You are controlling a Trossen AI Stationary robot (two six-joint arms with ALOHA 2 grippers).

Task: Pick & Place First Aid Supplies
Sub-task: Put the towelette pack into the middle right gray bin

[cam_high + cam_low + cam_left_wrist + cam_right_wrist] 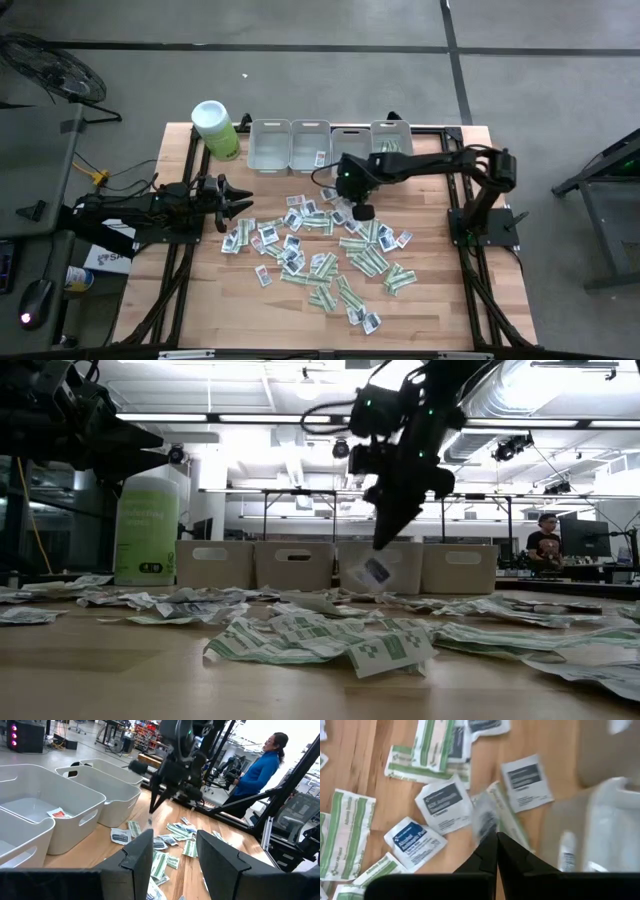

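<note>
Many first aid supplies (320,250), small white packets and green-and-white strips, lie scattered flat on the wooden table (200,300). My right gripper (381,546) hangs above the heap's far part, shut on one small white packet (375,572) with a dark print. In the right wrist view that packet (484,819) shows blurred at the shut fingertips (490,845). My left gripper (245,203) waits open and level at the table's left, touching nothing. My right gripper pinches the small white packet by its upper edge (379,558) between its two fingertips. The fingers slant steeply down from above. The packet hangs below them, tilted and lifted clear of the heap and the table.
Several grey bins (268,145) stand in a row along the far edge, some with a few packets inside. A lime-green canister (215,130) with a white lid stands at the far left. A person (260,770) is in the room beyond the table.
</note>
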